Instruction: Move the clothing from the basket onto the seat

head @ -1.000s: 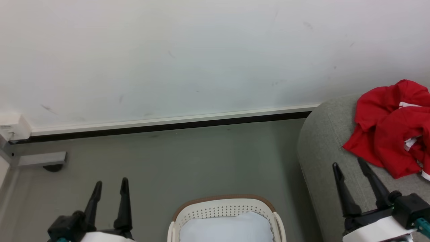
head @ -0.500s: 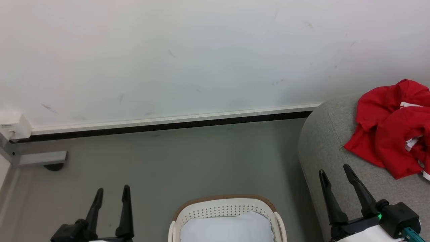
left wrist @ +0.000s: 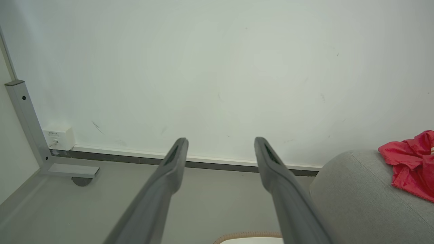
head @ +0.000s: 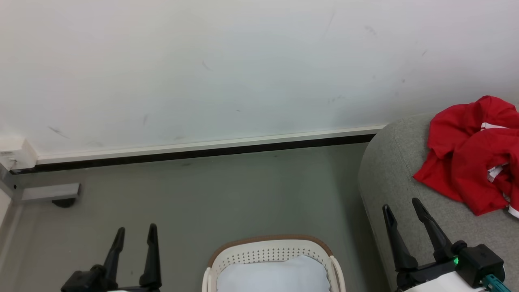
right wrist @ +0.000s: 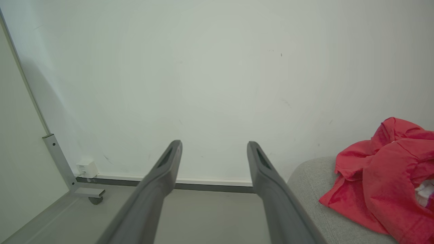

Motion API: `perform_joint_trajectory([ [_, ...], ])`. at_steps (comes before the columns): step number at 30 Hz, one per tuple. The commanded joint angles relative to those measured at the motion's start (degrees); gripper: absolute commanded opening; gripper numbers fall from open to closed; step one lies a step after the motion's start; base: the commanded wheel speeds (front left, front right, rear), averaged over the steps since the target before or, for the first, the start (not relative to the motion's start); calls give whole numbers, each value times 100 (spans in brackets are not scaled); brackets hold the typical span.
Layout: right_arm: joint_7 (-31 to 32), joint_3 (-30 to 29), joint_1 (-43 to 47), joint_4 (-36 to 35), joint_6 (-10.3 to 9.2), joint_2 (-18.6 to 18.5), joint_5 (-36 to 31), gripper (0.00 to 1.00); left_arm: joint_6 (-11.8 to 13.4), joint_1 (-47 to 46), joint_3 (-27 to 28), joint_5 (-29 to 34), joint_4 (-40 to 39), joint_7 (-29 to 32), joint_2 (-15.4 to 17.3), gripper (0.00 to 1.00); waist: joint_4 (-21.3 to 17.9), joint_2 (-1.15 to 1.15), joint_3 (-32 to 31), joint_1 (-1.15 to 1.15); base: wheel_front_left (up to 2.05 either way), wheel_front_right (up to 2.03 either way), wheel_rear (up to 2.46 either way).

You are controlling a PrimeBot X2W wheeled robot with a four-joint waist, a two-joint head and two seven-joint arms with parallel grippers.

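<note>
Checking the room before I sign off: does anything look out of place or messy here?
The bright red fabric clothing lies bunched in a crumpled heap on the light grey upholstered sofa, not laid flat. The white wall carries faint dark scuffs. Nothing looks spilled or broken.

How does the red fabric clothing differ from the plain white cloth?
The bright red clothing lies on the light grey fabric sofa; the plain white cloth sits inside the white perforated plastic basket. The clothing is bunched, with white trim; the cloth lies smooth. Both are soft fabric.
</note>
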Motion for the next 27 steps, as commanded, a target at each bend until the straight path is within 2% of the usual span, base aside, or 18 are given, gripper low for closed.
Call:
perform_joint_trajectory([
  [1, 2, 7, 10, -2, -13, -14, -3, 100, -5, -9, -5, -62, 8, -4, 9, 100, 1, 0, 0, 0, 0, 0, 0],
  [6, 2, 17, -15, 7, -13, 0, 55, 100, 34, -3, -36, -91, -14, -4, 9, 100, -3, 0, 2, 0, 0, 0, 0],
  [7, -1, 20, -2, 15, 0, 8, 50, 0, 13, 1, -48, -25, 5, 0, -4, 0, -3, 0, 2, 0, 0, 0, 0],
  [11, 16, 27, 109, 161, 0, 34, 127, 0, 2, 25, -60, -100, 198, 41, -30, 0, 0, 0, 2, 0, 0, 0, 0],
  [27, 393, -290, 72, 214, -2, 43, 1712, 0, -83, -141, 78, -1774, 293, 492, -21, 0, 55, 0, -7, 0, 0, 0, 0],
])
